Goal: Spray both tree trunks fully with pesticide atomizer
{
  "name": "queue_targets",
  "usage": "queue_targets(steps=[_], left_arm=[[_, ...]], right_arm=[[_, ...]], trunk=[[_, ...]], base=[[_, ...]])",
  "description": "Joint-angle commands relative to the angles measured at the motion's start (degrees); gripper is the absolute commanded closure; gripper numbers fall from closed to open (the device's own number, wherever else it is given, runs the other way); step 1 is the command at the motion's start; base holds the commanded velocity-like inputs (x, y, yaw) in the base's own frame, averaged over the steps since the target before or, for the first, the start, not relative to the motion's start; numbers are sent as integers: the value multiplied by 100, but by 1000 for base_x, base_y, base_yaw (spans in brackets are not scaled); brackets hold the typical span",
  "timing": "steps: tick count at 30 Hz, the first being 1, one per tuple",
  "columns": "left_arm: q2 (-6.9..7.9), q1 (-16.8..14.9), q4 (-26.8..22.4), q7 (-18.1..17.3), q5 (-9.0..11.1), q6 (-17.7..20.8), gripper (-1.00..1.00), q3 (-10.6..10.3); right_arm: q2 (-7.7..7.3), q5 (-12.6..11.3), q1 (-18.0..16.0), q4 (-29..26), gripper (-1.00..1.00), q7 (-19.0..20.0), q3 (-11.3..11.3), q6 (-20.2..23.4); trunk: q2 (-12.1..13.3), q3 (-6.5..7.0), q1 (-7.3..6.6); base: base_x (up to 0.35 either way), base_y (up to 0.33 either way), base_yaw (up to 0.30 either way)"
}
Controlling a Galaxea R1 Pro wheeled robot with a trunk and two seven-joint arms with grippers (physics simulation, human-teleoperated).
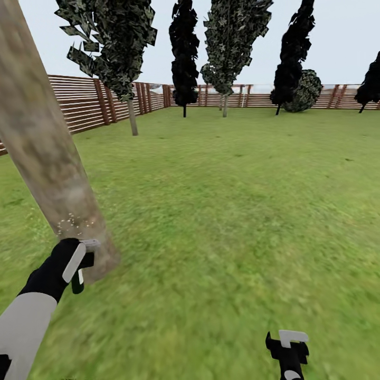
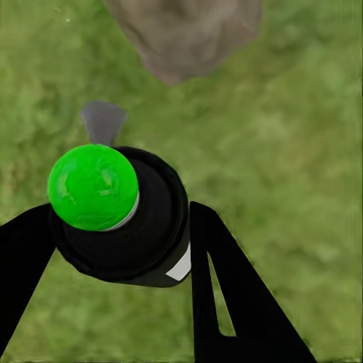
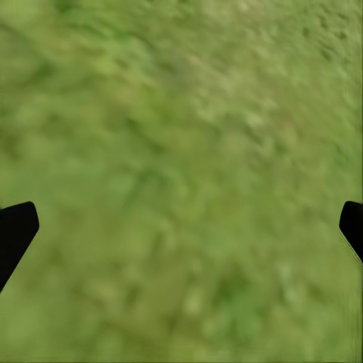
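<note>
A thick, pale grey-brown tree trunk [image 1: 47, 158] leans across the left of the head view, and its base [image 2: 185, 34] lies just past the bottle in the left wrist view. My left gripper [image 1: 79, 262] [image 2: 121, 219] is shut on the pesticide atomizer [image 1: 78, 282] [image 2: 113, 212], close to the trunk's foot. The light grey spray head [image 1: 90, 244] [image 2: 102, 121] points at the trunk. A haze of whitish pesticide specks [image 1: 74, 224] lies on the bark just above it. My right gripper [image 1: 287, 343] [image 3: 181, 227] hangs open over bare grass at the lower right.
A second tree with a pale trunk [image 1: 132, 119] stands by the slat fence [image 1: 79, 103] at the back left, and another [image 1: 224, 105] further back. Dark columnar trees [image 1: 184, 53] line the far fence. Open lawn [image 1: 237, 211] spreads to the right.
</note>
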Motion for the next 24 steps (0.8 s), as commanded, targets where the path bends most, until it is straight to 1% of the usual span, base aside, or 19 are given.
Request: queue_targets(steps=[1,6,7,8,9,13,14,16,19,24], left_arm=[[5,47,-6,55,47,5,100,8],[54,166,-6,64,47,-31,100,28],[48,178,-6,66,47,-72,100,25],[34,184,-6,67,47,-197,100,18],[8,190,0,74,47,-428,100,-6],[-19,208,3,157,63,-528,100,-85],[-19,268,8,162,67,-568,100,-121],[-6,432,79,181,61,-644,100,-107],[-16,550,235,219,49,-906,100,-129],[-10,575,357,244,52,-952,100,-136]], right_arm=[[1,42,-2,3,-100,-41,13,5],[2,42,-1,3,-100,-40,13,5],[2,42,0,3,-100,-40,13,5],[2,42,-2,3,-100,-39,13,5],[2,42,-2,3,-100,-40,13,5],[-3,42,-2,3,-100,-40,13,5],[-11,42,0,3,-100,-41,7,5],[-15,42,-2,3,-100,-41,5,5],[-16,40,-1,3,-100,-41,4,5],[-22,35,0,3,-100,-49,4,5]], trunk=[[-2,-5,0],[-2,-5,0],[-2,-5,0],[-2,-5,0],[-2,-5,0],[-2,-5,0],[-2,-5,0],[-2,-5,0],[-2,-5,0],[-2,-5,0]], base=[[131,-250,252],[154,-241,273],[224,-197,278],[247,-139,278],[239,-46,278],[68,-11,278],[5,-1,278],[38,0,263],[231,-29,100],[319,-81,4]])
